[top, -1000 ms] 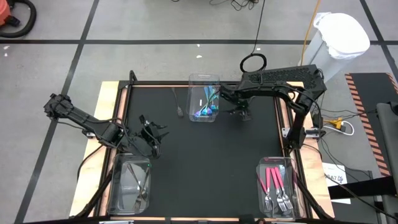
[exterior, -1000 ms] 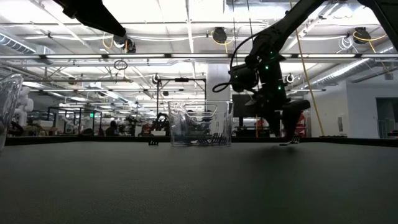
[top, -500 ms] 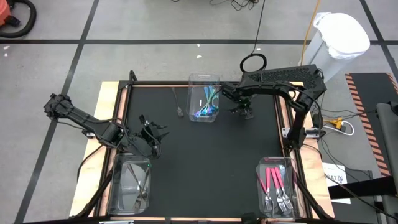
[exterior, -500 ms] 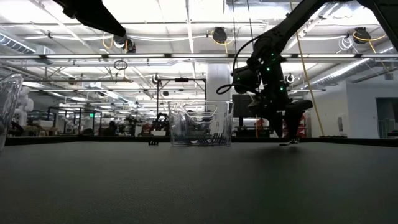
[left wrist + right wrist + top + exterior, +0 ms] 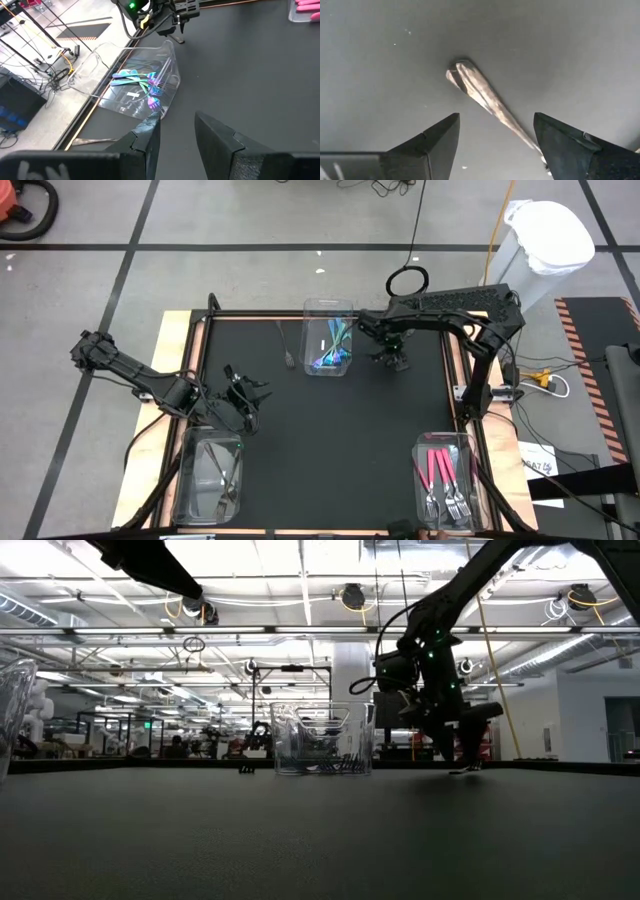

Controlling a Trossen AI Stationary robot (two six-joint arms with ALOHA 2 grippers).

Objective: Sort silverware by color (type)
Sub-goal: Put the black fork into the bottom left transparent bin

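The right tool [image 5: 392, 360] hangs at upper centre-right of the high view, its fingers [image 5: 427, 145] spread wide over a bare metal utensil [image 5: 485, 100] lying flat on the tabletop [image 5: 330, 430], beside the far bin [image 5: 328, 340] of teal-handled pieces [image 5: 135, 79]. It looks like the step of picking up a loose piece. Next it needs to lower, straddle the utensil and close. The left tool [image 5: 240, 402], part open and empty, waits at left above the near-left bin [image 5: 210, 475]. Pink-handled forks [image 5: 443, 475] fill the lower-right bin.
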